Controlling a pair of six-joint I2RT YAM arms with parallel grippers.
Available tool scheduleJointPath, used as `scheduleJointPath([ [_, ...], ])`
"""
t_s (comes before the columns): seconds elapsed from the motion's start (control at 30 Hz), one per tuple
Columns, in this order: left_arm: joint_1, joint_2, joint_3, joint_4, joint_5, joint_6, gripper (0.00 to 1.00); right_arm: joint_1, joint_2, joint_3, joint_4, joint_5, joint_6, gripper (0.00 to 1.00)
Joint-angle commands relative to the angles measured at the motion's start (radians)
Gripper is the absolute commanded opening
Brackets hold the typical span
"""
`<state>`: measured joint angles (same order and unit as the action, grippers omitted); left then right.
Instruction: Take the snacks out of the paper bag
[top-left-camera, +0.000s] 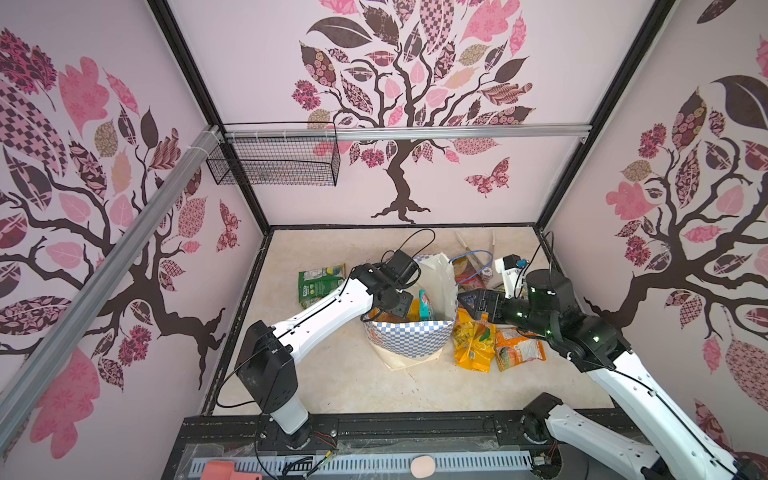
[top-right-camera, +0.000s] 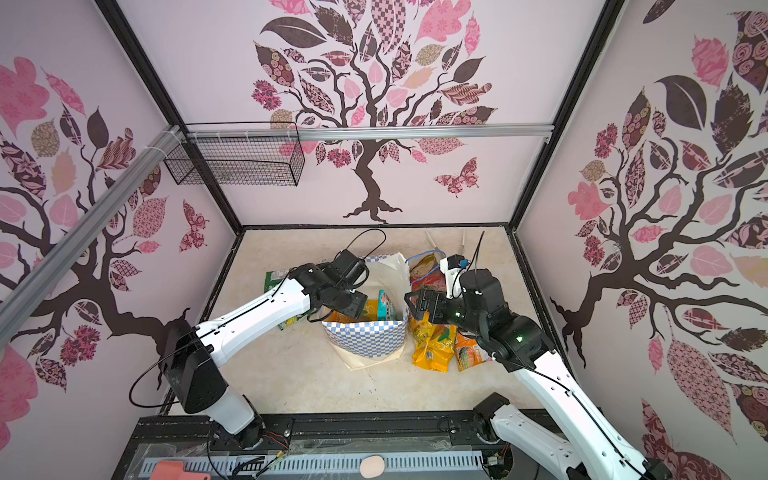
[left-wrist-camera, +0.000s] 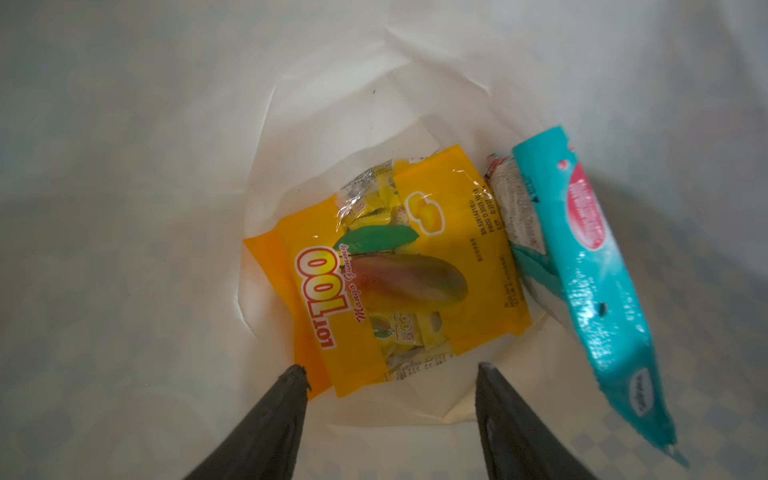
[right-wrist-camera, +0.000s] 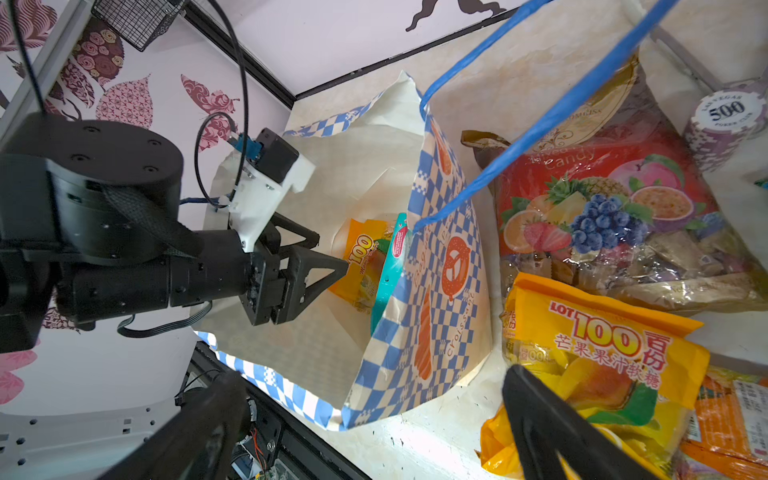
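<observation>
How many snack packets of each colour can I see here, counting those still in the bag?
Yellow mango gummy packet: 2, one inside the paper bag, one beside it
Teal packet: 1, inside the bag
Green packet: 1
Red fruit candy packet: 1
Orange packet: 1
Total: 6 visible

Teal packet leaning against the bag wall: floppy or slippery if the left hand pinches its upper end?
Probably floppy: the teal packet is thin crinkled film, slightly bowed where it leans on the paper bag. Likely slippery, since its surface glints.
</observation>
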<state>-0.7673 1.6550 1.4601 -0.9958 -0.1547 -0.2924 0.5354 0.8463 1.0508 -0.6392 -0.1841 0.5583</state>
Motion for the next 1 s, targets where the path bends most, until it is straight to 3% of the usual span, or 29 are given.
scheduleJointPath([
  [0.0, 0.001, 0.038, -0.048, -0.034, -0.042, -0.012, 0.73, 0.006, -0.002, -0.008, 0.014, -0.012, 0.007, 1.00],
  [0.27, 0.002, 0.155, -0.118, 0.032, -0.135, -0.030, 0.88, 0.007, -0.002, -0.005, 0.005, -0.011, 0.003, 1.00],
  [0.4, 0.003, 0.230, -0.137, 0.019, -0.223, -0.023, 0.89, 0.007, -0.007, 0.000, -0.007, -0.002, 0.001, 1.00],
  [0.57, 0.011, 0.283, -0.193, 0.093, -0.152, -0.013, 0.88, 0.006, -0.002, -0.001, -0.002, -0.006, 0.000, 1.00],
  [0.73, 0.016, 0.304, -0.216, 0.149, -0.100, -0.019, 0.77, 0.006, 0.008, 0.006, 0.001, -0.011, 0.001, 1.00],
  [0.97, 0.026, 0.305, -0.229, 0.179, -0.071, -0.019, 0.45, 0.006, 0.008, 0.008, -0.008, -0.006, -0.001, 1.00],
])
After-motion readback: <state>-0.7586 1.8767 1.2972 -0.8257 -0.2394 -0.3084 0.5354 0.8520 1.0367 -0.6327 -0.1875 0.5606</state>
